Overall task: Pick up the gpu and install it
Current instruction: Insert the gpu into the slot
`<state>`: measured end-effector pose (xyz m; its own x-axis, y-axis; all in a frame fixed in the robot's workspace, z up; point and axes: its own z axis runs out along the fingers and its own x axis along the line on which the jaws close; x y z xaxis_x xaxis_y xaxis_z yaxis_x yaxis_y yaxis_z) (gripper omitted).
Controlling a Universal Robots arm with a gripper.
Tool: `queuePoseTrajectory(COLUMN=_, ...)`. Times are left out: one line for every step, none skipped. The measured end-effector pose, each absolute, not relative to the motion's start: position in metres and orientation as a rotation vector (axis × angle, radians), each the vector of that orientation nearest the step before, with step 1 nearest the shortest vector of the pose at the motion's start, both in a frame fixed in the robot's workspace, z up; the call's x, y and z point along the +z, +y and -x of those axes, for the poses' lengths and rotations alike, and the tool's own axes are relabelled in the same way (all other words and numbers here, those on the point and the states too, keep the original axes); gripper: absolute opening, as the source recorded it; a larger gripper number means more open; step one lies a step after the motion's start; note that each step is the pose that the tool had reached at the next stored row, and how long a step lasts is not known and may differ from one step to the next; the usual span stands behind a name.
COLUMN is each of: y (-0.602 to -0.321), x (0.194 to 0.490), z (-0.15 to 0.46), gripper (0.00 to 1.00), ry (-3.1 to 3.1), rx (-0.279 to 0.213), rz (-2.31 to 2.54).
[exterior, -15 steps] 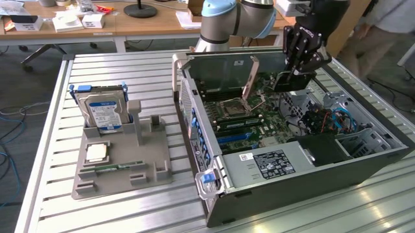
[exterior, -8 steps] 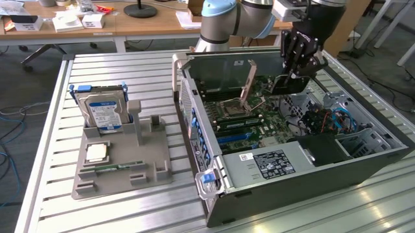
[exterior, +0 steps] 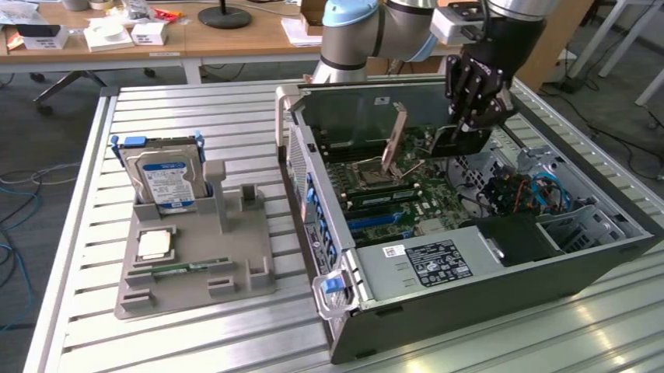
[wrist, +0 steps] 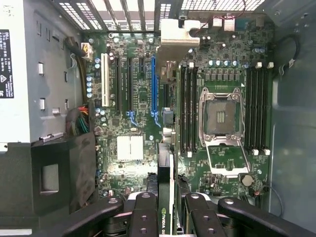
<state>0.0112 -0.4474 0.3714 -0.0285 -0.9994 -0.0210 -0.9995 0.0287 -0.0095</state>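
From the exterior view, the black claw (exterior: 472, 123) had reached down into the open computer case (exterior: 581, 256), which lay on its side on the slatted metal counter (exterior: 186, 116). It was pinching the gpu (exterior: 453, 142), a dark card held edge-down over the motherboard (exterior: 415, 194). I couldn't tell whether the card touched the board. Toward the exterior view's left stood a grey holder (exterior: 197, 264) with a hard drive (exterior: 164, 180) upright in it. Its blue label carried print too small to read. The power supply (exterior: 436, 260) in the case wore a white sticker, also unreadable from there.

In the wrist view, the claw (wrist: 169, 197) clamped the gpu (wrist: 165, 182) edge-on between its black fingers (wrist: 143, 217). A green-and-white NVIDIA mark sat on the card's edge. The card's silver bracket (wrist: 177, 34) was at the far end, by the vented rear wall. The card ran just beside the long blue slot (wrist: 153, 84), with the empty processor socket (wrist: 222, 116) on its other side. A sticker on the power supply (wrist: 29, 74) had fine print I couldn't make out.
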Motion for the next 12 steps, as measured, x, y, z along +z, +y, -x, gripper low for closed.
queuePoseTrajectory(y=-0.447, x=0.37, z=-0.011, gripper=0.26, ry=2.238, rx=0.012, rz=2.174)
queuePoseTrajectory(y=-0.447, x=0.369, z=-0.011, gripper=0.26, ry=2.238, rx=0.012, rz=2.173)
queuePoseTrajectory(y=-0.447, x=0.368, z=-0.011, gripper=0.26, ry=2.239, rx=0.012, rz=2.173)
queuePoseTrajectory(y=-0.447, x=0.367, z=-0.01, gripper=0.26, ry=2.239, rx=0.012, rz=2.172)
queuePoseTrajectory(y=-0.447, x=0.366, z=-0.01, gripper=0.26, ry=2.24, rx=0.012, rz=2.172)
queuePoseTrajectory(y=-0.447, x=0.364, z=-0.01, gripper=0.26, ry=2.24, rx=0.012, rz=2.172)
queuePoseTrajectory(y=-0.447, x=0.363, z=-0.01, gripper=0.26, ry=2.24, rx=0.012, rz=2.171)
queuePoseTrajectory(y=-0.447, x=0.362, z=-0.01, gripper=0.26, ry=2.241, rx=0.012, rz=2.171)
queuePoseTrajectory(y=-0.447, x=0.361, z=-0.009, gripper=0.26, ry=2.241, rx=0.012, rz=2.171)
queuePoseTrajectory(y=-0.447, x=0.36, z=-0.009, gripper=0.26, ry=2.241, rx=0.012, rz=2.171)
queuePoseTrajectory(y=-0.447, x=0.359, z=-0.009, gripper=0.26, ry=2.241, rx=0.012, rz=2.17)
queuePoseTrajectory(y=-0.447, x=0.358, z=-0.009, gripper=0.26, ry=2.242, rx=0.012, rz=2.17)
